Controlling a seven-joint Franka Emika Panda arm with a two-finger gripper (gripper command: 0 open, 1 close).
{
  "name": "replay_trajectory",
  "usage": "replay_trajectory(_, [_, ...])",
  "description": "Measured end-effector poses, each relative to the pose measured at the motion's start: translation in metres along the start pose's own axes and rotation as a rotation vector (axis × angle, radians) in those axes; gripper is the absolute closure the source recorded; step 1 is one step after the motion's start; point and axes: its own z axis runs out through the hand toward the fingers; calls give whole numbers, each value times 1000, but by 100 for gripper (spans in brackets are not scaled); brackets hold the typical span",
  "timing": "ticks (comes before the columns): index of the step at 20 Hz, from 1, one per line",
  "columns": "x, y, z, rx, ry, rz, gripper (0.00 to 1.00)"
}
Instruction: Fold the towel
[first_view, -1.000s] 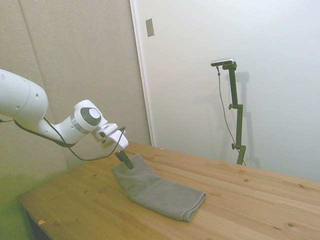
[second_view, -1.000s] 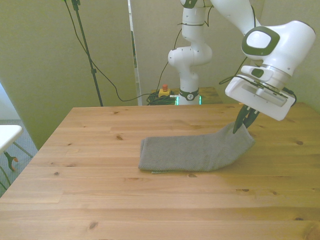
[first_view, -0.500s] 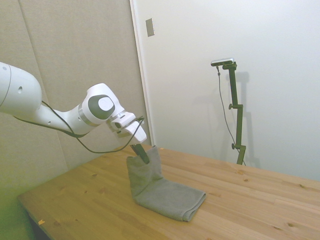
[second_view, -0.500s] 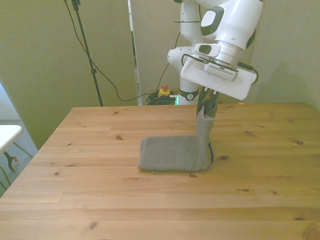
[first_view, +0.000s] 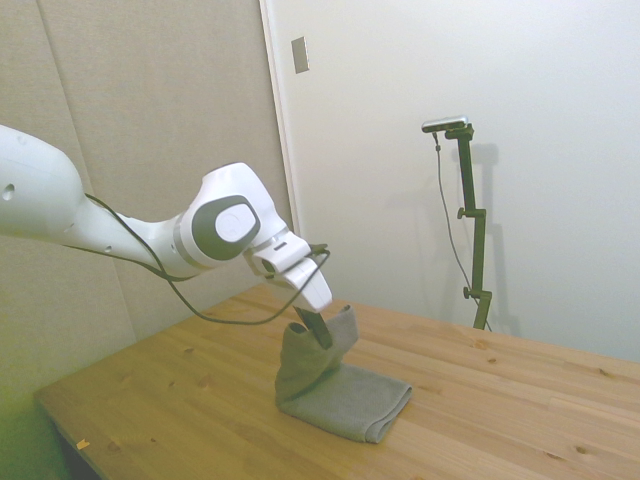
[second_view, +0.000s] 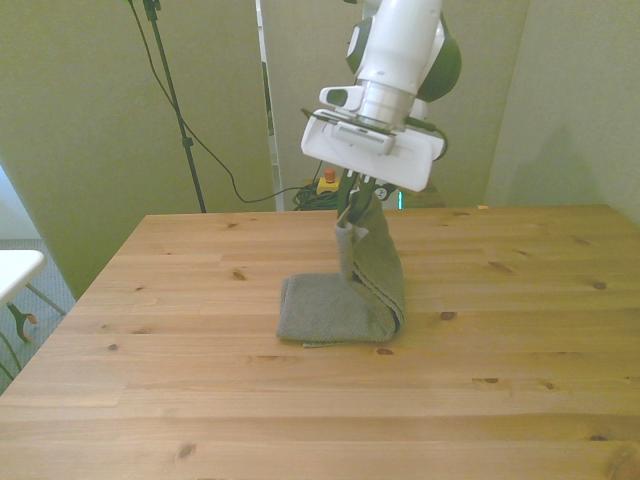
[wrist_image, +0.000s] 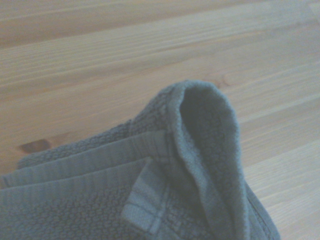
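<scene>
the gripper (first_view: 320, 331) was clamped on one end of the grey towel (first_view: 340, 392), holding it raised above the middle of the wooden table (first_view: 500, 420) partway through a fold. the lifted end (second_view: 368, 262) stood nearly upright over the part lying flat (second_view: 318, 312), which stretched toward the front view's left, and a rounded crease (second_view: 397, 318) had formed where the cloth bent at the front view's right. in the wrist view the pinched edge (wrist_image: 210, 130) curled into a loop, with ribbed hem bands beside it. by this look the fold was roughly half made: the end had been picked up and brought above the flat portion, but it was not laid down on it. carrying that end across to the far edge, lowering it and letting go appeared to be what was left.
</scene>
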Motion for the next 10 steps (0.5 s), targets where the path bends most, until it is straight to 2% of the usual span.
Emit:
replay_trajectory(5, [25, 19, 42, 98, -51, 0, 100])
replay_trajectory(6, [26, 19, 48, 111, -60, -7, 0])
replay_trajectory(10, [27, 18, 60, 146, -93, -28, 0])
